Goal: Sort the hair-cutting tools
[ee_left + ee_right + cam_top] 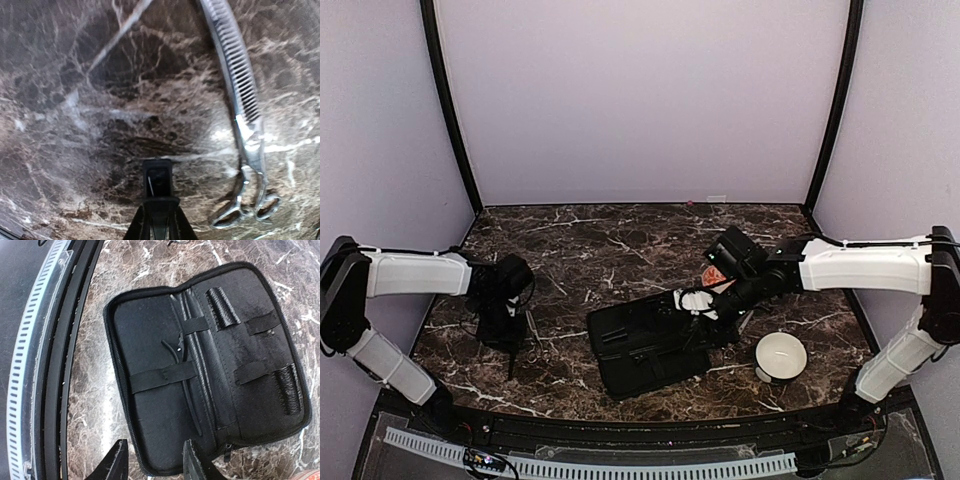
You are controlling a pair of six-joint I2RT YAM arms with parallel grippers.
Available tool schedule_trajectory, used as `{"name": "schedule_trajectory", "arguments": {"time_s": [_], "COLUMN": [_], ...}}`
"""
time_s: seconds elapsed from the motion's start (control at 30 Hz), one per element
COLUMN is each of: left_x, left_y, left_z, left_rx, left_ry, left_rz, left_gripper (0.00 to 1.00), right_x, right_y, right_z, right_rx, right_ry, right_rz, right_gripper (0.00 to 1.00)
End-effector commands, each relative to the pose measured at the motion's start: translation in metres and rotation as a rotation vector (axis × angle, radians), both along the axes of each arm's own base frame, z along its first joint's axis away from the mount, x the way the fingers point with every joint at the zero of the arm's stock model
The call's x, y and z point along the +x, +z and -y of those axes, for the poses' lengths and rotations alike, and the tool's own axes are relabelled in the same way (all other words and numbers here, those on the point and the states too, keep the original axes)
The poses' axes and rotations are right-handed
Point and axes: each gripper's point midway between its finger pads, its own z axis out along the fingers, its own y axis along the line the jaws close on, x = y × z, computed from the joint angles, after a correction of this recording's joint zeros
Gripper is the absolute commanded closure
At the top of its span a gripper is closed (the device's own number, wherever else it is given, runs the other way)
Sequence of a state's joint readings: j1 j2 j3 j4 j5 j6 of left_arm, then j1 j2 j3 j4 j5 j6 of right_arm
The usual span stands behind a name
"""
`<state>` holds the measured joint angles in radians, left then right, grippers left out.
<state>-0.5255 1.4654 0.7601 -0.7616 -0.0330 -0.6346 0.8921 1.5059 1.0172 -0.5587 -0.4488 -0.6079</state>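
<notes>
Left pincer [157,197] clenched, seemingly on a dark stick [511,361], well left of the case [650,345] | scissors [247,130] lying left of case | right pincer [152,460] released over case | step: pickup; next: lift, carry to case

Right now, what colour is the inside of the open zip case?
The case is black inside; clearest in the right wrist view.
</notes>
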Motion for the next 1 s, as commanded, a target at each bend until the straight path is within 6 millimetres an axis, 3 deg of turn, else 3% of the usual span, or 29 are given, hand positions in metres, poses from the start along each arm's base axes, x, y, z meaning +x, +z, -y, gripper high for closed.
{"name": "schedule_trajectory", "arguments": {"time_s": [0.0,0.07,0.17,0.23,0.33,0.43,0.53,0.67,0.77,0.97], "left_x": [0.021,0.033,0.047,0.051,0.048,0.033,0.024,0.012,0.007,0.008], "left_y": [0.034,0.057,0.097,0.120,0.140,0.142,0.134,0.138,0.142,0.134], "left_z": [0.009,0.025,0.076,0.108,0.151,0.190,0.222,0.262,0.277,0.293], "left_rx": [-0.022,-0.095,-0.345,-0.510,-0.712,-0.817,-0.872,-1.090,-1.220,-1.300], "left_ry": [-0.050,-0.106,-0.288,-0.383,-0.502,-0.649,-0.750,-0.816,-0.824,-0.839], "left_rz": [0.068,0.123,0.224,0.278,0.288,0.240,0.172,0.094,0.022,-0.065], "left_gripper": [0.91,0.92,0.92,0.93,0.94,0.93,0.93,0.94,0.94,0.94], "right_x": [-0.006,-0.007,-0.005,-0.002,0.005,0.010,0.016,0.021,0.023,0.020], "right_y": [0.012,0.019,0.038,0.051,0.070,0.083,0.081,0.084,0.076,0.052], "right_z": [0.001,0.003,-0.001,-0.005,-0.012,-0.013,-0.010,-0.014,-0.014,-0.018], "right_rx": [-0.008,-0.020,-0.006,0.009,0.035,0.046,0.031,0.034,0.002,-0.073], "right_ry": [0.027,0.042,0.061,0.063,0.065,0.080,0.096,0.113,0.137,0.176], "right_rz": [-0.037,-0.038,-0.023,-0.008,0.024,0.077,0.138,0.187,0.241,0.311], "right_gripper": [0.63,0.63,0.62,0.62,0.62,0.61,0.61,0.62,0.62,0.63]}}
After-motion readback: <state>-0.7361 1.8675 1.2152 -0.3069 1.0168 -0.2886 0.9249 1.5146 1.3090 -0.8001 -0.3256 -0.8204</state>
